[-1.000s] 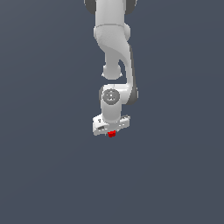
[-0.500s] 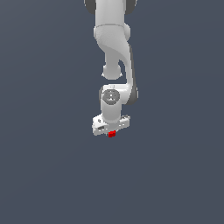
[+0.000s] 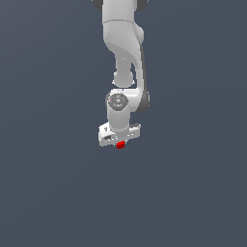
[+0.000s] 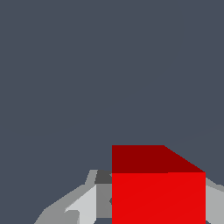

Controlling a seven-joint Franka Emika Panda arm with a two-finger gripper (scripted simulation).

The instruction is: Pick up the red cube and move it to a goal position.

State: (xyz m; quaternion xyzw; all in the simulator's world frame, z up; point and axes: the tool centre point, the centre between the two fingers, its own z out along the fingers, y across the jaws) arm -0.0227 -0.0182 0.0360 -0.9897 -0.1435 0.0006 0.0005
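cube spot: your red cube [image 3: 120, 144] sat right between the pincer [image 3: 120, 143] tips
pincer: clamped snug on that cube

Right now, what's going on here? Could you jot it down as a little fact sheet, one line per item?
arm: one white robot arm reaching down from the exterior view's top
gripper: gripper at the arm's lower end
red cube: red cube, tiny, sitting between the fingers, which flank it on both sides
grip: appears shut on the red cube
surroundings: plain dark grey, no other objects visible
goal marker: none visible
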